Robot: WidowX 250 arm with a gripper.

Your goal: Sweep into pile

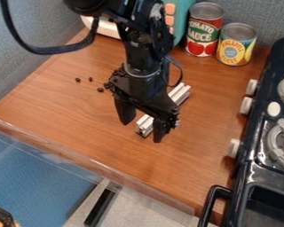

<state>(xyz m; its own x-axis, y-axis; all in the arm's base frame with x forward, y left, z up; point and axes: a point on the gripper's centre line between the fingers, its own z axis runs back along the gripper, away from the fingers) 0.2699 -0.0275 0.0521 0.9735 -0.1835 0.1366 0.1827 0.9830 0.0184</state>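
The gripper [143, 127] hangs over the middle of the wooden counter, its two fingers spread apart. A silvery-white grooved bar [179, 94] lies slantwise behind it, and the bar's near end shows between the fingers. I cannot tell whether either finger touches the bar. Small dark beans [108, 85] are clustered just left of the arm, partly hidden behind it. A few loose ones lie farther left, among them a single bean [77, 80].
A tomato sauce can [204, 31] and a pineapple can [236, 45] stand at the back right, beside a teal toy appliance [181, 17]. The black toy stove [257, 146] lines the right side. The counter's front edge [88, 161] runs diagonally below the gripper.
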